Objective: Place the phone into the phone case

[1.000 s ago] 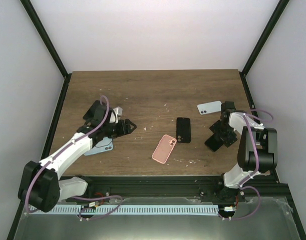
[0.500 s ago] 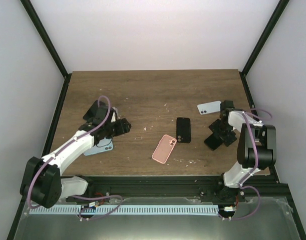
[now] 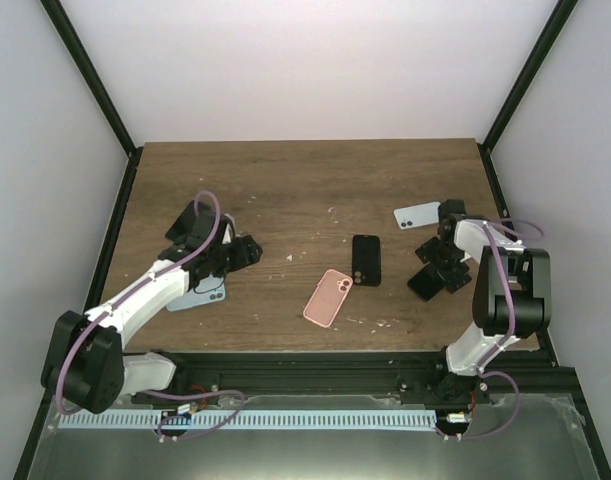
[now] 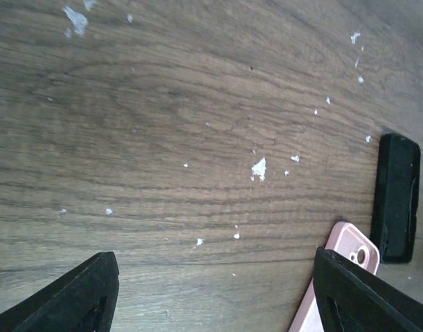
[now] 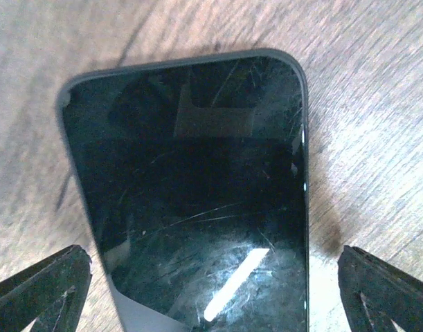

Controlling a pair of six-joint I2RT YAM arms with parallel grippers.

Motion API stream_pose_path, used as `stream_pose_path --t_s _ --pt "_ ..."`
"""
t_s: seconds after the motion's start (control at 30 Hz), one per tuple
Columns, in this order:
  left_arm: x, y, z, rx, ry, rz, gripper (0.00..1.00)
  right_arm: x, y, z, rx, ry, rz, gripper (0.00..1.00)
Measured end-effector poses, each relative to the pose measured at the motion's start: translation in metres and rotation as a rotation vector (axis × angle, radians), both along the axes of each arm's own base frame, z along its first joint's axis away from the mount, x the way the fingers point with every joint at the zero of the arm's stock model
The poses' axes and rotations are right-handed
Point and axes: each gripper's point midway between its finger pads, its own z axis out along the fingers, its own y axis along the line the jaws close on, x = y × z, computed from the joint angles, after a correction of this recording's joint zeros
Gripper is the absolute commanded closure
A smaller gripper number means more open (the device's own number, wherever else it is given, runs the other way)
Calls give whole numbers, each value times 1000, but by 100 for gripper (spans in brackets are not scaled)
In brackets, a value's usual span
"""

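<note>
Wooden table (image 3: pixel 285 180), flecked with white, holds everything. Nearest the arm bases, on the right side, lies the black phone (image 5: pixel 190 173), screen up and scratched. The right gripper (image 5: pixel 212 263) hangs directly over it, spread wide and holding nothing, with one finger off each long edge. The phone's long axis runs straight away from the wrist, crosswise to the closing line, so a grasp across its narrow width looks ready. Left of the phone and slightly farther back rests the black case (image 3: pixel 365 260), probably its target. Well left of the phone, the left gripper (image 4: pixel 214 256) is open and empty, making the right arm the nearer. Beyond the phone sits a pale blue handset (image 3: pixel 417 214).
</note>
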Motion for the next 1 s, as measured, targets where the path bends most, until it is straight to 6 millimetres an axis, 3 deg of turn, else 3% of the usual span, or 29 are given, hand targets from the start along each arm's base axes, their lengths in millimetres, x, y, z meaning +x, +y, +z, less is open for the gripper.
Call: stream_pose_path --t_s 0.27,0.4,0.67,0.8,0.9,1.0 --pt "-8 -30 -4 -88 32 -126 28 -1 0 -8 -1 33 -14 11" --pt "-21 -73 2 -122 24 -265 29 1 2 -9 -7 33 -10 22" --pt "-70 -180 12 -252 11 -538 30 2 2 -7 -29 29 17 24" --pt "-87 -229 5 -313 48 -640 31 6 5 -3 -31 9 78 27" --pt "-92 -252 -10 -339 82 -675 32 14 11 6 -31 -40 145 28" --pt "-91 -253 -28 -324 117 -665 32 21 20 14 -23 -82 215 28"
